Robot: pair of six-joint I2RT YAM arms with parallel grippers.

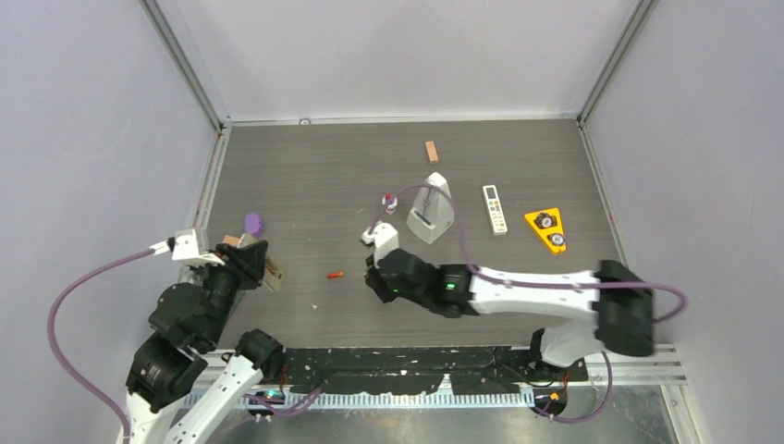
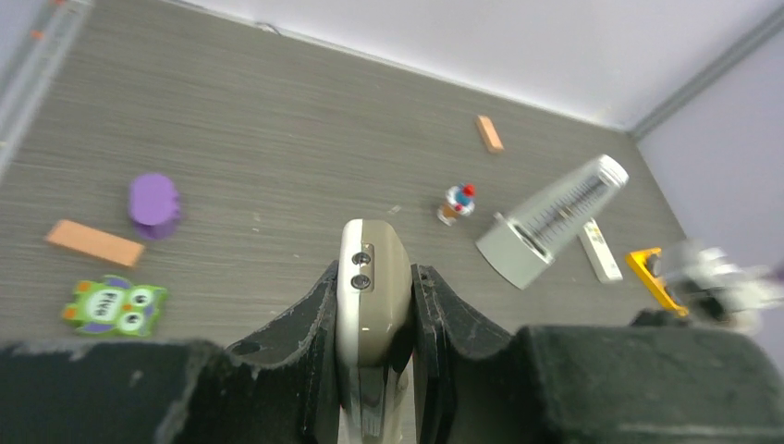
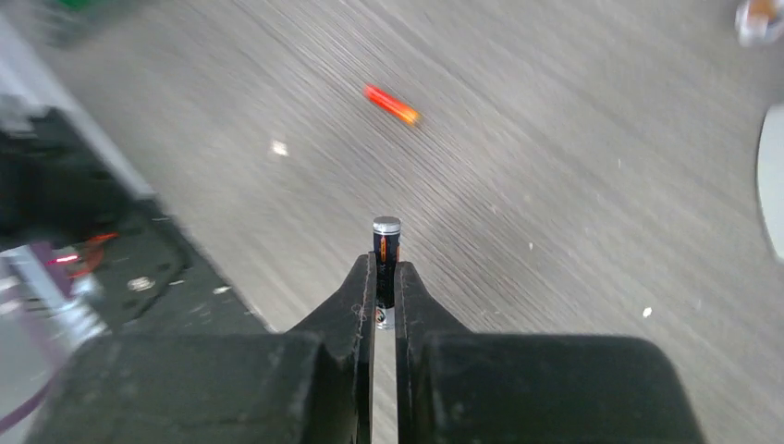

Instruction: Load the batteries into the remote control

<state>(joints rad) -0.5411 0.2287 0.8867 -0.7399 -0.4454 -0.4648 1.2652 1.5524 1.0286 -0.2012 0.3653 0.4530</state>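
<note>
Gripping the remote (image 2: 370, 259) in the left tool (image 2: 374, 287), a battery (image 3: 386, 242) in the right tool (image 3: 385, 276).
Both tools hang over the near tabletop (image 3: 573, 185); the held battery pokes out forward, and a second battery (image 3: 391, 104) lies loose farther out.

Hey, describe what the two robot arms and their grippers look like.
The left arm and right arm have white links with bulky black joints, and a purple cable loops along each. The left gripper and right gripper each have two black, rough-textured fingers tapering toward the tips. A small green light glows on the right arm.
</note>
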